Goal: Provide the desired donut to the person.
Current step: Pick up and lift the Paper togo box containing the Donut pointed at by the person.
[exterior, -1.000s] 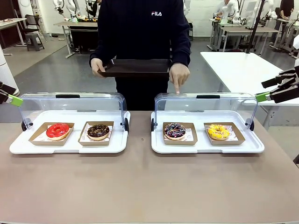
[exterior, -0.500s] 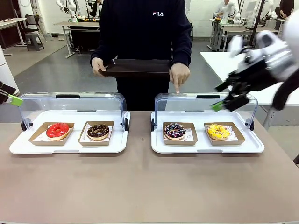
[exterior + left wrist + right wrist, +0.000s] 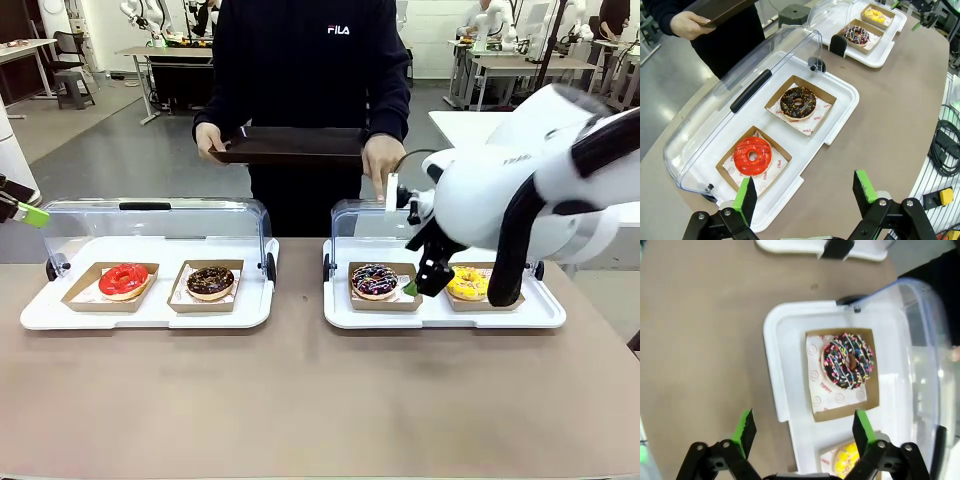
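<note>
Brown table (image 3: 300,400), white L tray (image 3: 150,320), white R tray (image 3: 440,321), gap betw. them

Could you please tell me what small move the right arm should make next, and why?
Probably ease the right gripper down and forward onto the sprinkled chocolate donut. The person's hand points a finger down behind that donut's end of the case, and the jaws are open with the donut ahead of them, not yet between them.
</note>
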You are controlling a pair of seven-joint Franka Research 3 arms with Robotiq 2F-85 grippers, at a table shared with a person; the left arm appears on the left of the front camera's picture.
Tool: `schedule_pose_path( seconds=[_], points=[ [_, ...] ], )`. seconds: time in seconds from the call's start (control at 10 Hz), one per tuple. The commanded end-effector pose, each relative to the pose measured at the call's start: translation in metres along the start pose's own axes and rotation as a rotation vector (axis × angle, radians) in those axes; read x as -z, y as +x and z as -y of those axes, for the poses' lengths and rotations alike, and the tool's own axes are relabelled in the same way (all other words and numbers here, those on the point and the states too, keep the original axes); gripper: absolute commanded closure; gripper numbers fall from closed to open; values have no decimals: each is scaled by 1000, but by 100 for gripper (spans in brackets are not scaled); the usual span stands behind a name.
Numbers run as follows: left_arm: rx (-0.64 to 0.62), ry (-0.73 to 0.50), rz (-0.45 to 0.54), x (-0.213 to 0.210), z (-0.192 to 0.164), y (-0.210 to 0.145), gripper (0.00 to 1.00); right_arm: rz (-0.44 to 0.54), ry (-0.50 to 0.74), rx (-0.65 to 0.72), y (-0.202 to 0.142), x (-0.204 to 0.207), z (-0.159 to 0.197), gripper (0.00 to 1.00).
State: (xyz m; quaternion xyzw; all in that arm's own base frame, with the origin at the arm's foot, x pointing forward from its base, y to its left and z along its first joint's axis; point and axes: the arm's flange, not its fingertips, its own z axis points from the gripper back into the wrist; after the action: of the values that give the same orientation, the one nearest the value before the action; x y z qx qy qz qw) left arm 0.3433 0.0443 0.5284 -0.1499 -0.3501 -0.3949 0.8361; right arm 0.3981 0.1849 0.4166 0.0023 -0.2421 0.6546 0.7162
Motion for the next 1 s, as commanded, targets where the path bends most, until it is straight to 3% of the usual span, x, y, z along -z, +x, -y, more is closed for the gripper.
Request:
schedule_pose_path(
  seconds=[0.0,0.2,0.4,0.9],
  points=[
    [-5,-4,8,-1,-1,-1,0,-10,-28,-59,-1,32,10,0],
    [-5,-4,8,-1,-1,-1,0,14,8,-22,-13,55,22,0],
    [-5,-4,8,-1,-1,-1,0,-57,33,-38,-19,73,35,0],
    [-5,-4,8,-1,-1,-1,0,-32,138,1,-35,93,55,0]
  ],
)
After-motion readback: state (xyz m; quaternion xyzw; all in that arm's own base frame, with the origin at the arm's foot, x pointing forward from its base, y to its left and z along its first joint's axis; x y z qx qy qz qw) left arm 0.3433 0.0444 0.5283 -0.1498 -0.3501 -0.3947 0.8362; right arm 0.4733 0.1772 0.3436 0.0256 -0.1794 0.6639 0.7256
